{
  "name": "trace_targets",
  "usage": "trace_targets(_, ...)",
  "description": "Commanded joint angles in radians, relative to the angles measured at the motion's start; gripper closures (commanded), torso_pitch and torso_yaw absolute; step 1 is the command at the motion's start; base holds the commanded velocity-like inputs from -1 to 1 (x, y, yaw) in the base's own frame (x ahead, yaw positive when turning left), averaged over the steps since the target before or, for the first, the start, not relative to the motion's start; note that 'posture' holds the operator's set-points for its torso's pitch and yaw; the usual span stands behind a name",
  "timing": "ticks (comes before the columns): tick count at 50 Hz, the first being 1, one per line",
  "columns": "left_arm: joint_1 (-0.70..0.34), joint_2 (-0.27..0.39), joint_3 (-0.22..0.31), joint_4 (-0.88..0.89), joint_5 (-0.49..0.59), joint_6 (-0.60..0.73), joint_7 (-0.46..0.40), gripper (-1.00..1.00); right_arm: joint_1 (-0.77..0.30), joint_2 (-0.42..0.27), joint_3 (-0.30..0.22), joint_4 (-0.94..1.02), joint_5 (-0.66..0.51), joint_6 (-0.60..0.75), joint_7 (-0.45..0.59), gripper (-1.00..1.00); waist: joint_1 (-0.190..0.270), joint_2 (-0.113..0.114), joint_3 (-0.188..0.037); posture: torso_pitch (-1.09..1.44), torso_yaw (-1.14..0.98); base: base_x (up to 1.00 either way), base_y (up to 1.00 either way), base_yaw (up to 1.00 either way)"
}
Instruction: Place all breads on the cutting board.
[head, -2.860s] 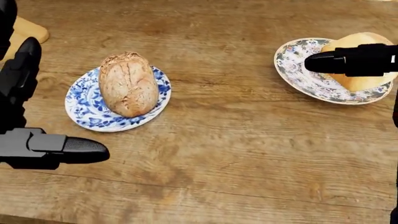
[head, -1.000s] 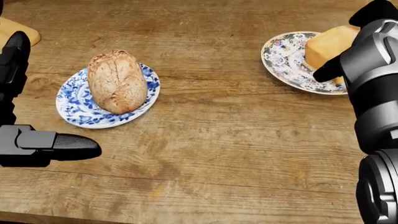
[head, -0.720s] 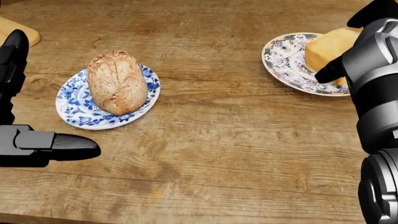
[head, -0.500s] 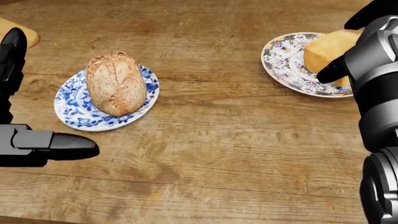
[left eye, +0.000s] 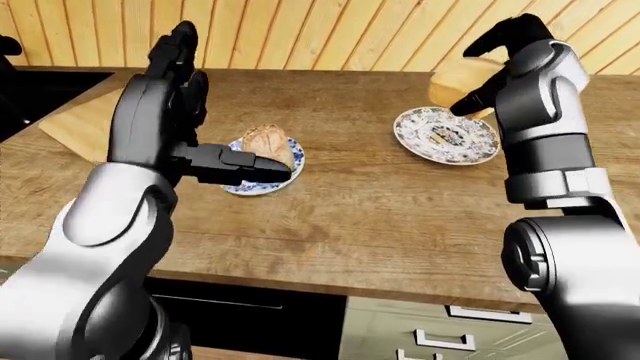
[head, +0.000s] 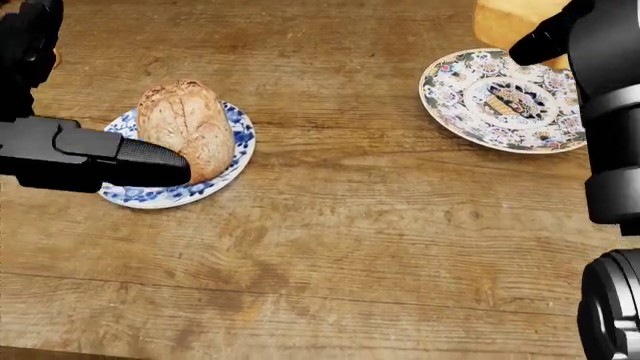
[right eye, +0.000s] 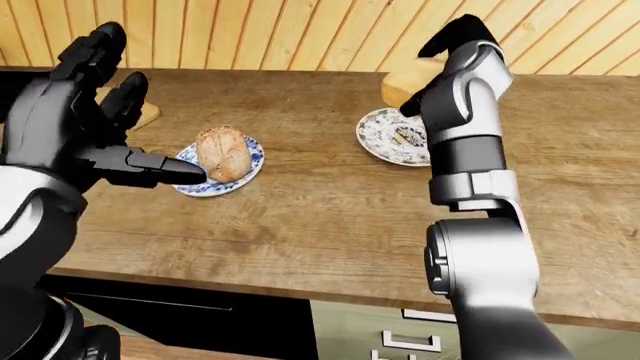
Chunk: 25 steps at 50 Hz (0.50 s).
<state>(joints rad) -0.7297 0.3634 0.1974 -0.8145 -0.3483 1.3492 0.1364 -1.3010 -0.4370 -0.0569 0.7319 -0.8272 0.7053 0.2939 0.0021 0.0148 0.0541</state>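
- Long wooden countertop (head: 350, 240) bears everything;
- brown crusty loaf (head: 185, 127) on blue-patterned plate (head: 160, 196), left;
- floral-patterned plate (head: 505, 101) right;
- pale wooden cutting board (left eye: 85, 127) far left.

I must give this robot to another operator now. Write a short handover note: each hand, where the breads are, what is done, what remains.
Right hand: shut on the pale bread, lifted above the floral plate.
Left hand: open, raised beside the brown loaf, holding nothing.
Brown loaf: on the blue plate.
Cutting board: at the left in the left-eye view, no bread visible on it.
Done: pale bread picked up.
Left: put both breads on the board.
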Motion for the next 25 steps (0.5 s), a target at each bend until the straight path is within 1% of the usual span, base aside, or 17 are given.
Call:
trace_targets(1,-0.039,0.018,-0.016,0.018,0.046,-0.014,-0.013,-1.00,-0.039,-0.010,-0.005,-0.059,-0.023,-0.012,0.010,1.00,0.000,-0.005,-0.028,0.00,0.00,0.00,0.00,0.00)
trace_targets(4,-0.067,0.034,-0.054,0.093,0.104,-0.045,-0.053,-1.00,-0.027,-0.003,-0.006,-0.106,-0.035,-0.004,0.035,1.00,0.000,-0.004,-0.028,0.00,0.00,0.00,0.00,0.00)
trace_targets(5,-0.074,0.054,-0.084,0.118,0.128,-0.048,-0.075,-1.00,-0.026,0.000,-0.005,-0.121,-0.039,-0.001,0.044,1.00,0.000,-0.004,-0.028,0.00,0.00,0.00,0.00,0.00)
trace_targets(6,-0.080,0.057,-0.102,0.145,0.158,-0.074,-0.092,-1.00,-0.027,0.002,-0.003,-0.130,-0.046,0.000,0.050,1.00,0.000,-0.003,-0.028,0.00,0.00,0.00,0.00,0.00)
trace_targets(7,-0.087,0.071,-0.131,0.166,0.183,-0.073,-0.123,-1.00,-0.028,0.005,-0.004,-0.134,-0.049,0.000,0.053,1.00,-0.001,-0.004,-0.028,0.00,0.00,0.00,0.00,0.00)
trace_targets(9,-0.103,0.083,-0.166,0.204,0.253,-0.101,-0.167,-1.00,-0.031,0.011,-0.007,-0.136,-0.052,-0.003,0.056,1.00,-0.001,-0.004,-0.029,0.00,0.00,0.00,0.00,0.00)
trace_targets(10,-0.105,0.080,-0.181,0.225,0.289,-0.127,-0.190,-1.00,-0.030,0.011,-0.009,-0.135,-0.053,-0.006,0.055,1.00,-0.001,-0.004,-0.029,0.00,0.00,0.00,0.00,0.00)
trace_targets(11,-0.107,0.074,-0.189,0.228,0.318,-0.129,-0.219,-1.00,-0.030,0.012,-0.010,-0.134,-0.054,-0.007,0.054,1.00,-0.001,-0.005,-0.029,0.00,0.00,0.00,0.00,0.00)
trace_targets(12,-0.114,0.079,-0.215,0.241,0.359,-0.136,-0.246,-1.00,-0.032,0.013,-0.009,-0.133,-0.055,-0.008,0.055,1.00,-0.001,-0.006,-0.030,0.00,0.00,0.00,0.00,0.00)
trace_targets(14,-0.117,0.066,-0.239,0.246,0.427,-0.140,-0.309,-1.00,-0.032,0.014,-0.010,-0.122,-0.057,-0.016,0.047,1.00,-0.001,-0.007,-0.031,0.00,0.00,0.00,0.00,0.00)
trace_targets(15,-0.116,0.070,-0.255,0.251,0.466,-0.144,-0.341,-1.00,-0.032,0.013,-0.011,-0.112,-0.056,-0.023,0.039,1.00,-0.001,-0.009,-0.031,0.00,0.00,0.00,0.00,0.00)
trace_targets(21,-0.131,0.028,-0.260,0.322,0.670,-0.176,-0.490,-1.00,-0.038,0.016,-0.008,-0.116,-0.062,-0.021,0.050,1.00,0.001,-0.015,-0.033,0.00,0.00,0.00,0.00,0.00)
trace_targets(25,-0.148,-0.021,-0.251,0.392,0.777,-0.213,-0.566,-1.00,-0.042,0.016,-0.007,-0.120,-0.067,-0.020,0.056,1.00,0.003,-0.017,-0.034,0.00,0.00,0.00,0.00,0.00)
